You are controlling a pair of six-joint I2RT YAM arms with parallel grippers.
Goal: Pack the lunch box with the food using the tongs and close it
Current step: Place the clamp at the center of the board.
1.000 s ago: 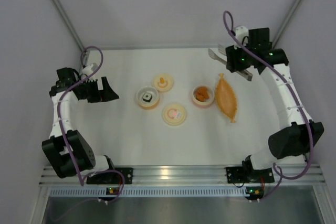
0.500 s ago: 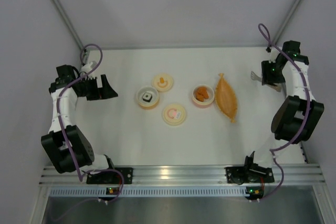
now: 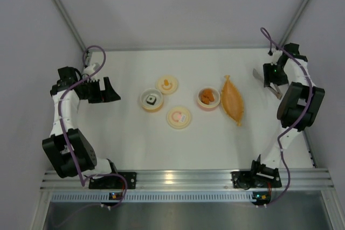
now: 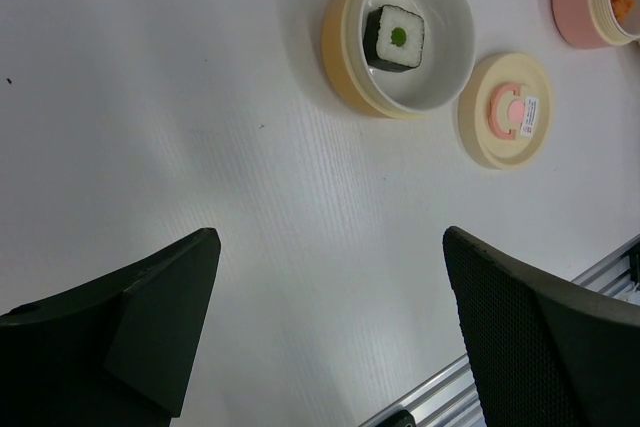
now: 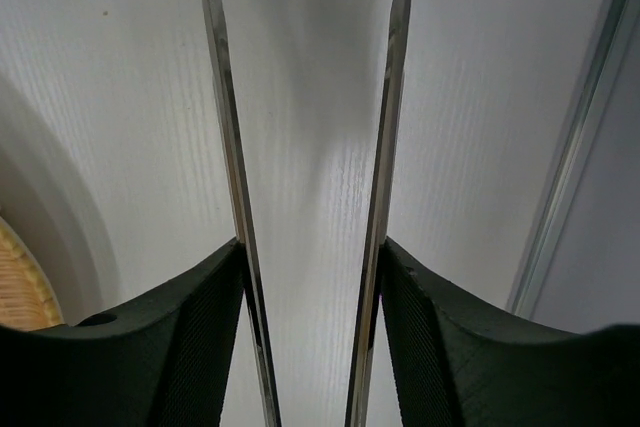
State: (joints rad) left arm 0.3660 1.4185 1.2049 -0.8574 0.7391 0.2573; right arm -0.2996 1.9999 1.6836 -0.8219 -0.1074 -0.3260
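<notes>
The lunch box (image 3: 208,98), a small round container with a pink rim, holds orange-brown food chunks (image 3: 207,96). Its cream lid (image 3: 178,117) with a pink mark lies on the table to its front left, also in the left wrist view (image 4: 505,110). The orange food bag (image 3: 233,100) lies just right of the box. My right gripper (image 3: 268,75) is at the table's far right, shut on the silver tongs (image 3: 256,75). Both pads press on the tongs' two arms (image 5: 222,97), which stay spread. My left gripper (image 3: 110,91) hangs open at the far left, nothing between its fingers (image 4: 160,317).
A cream bowl with a sushi piece (image 3: 152,100) stands left of centre, seen too in the left wrist view (image 4: 400,35). A lid with an orange mark (image 3: 167,84) lies behind it. A metal rail (image 5: 585,147) runs close along the right gripper's side.
The right arm has swung from the back of the table out to the far right edge, carrying the tongs. The left arm has not moved.
</notes>
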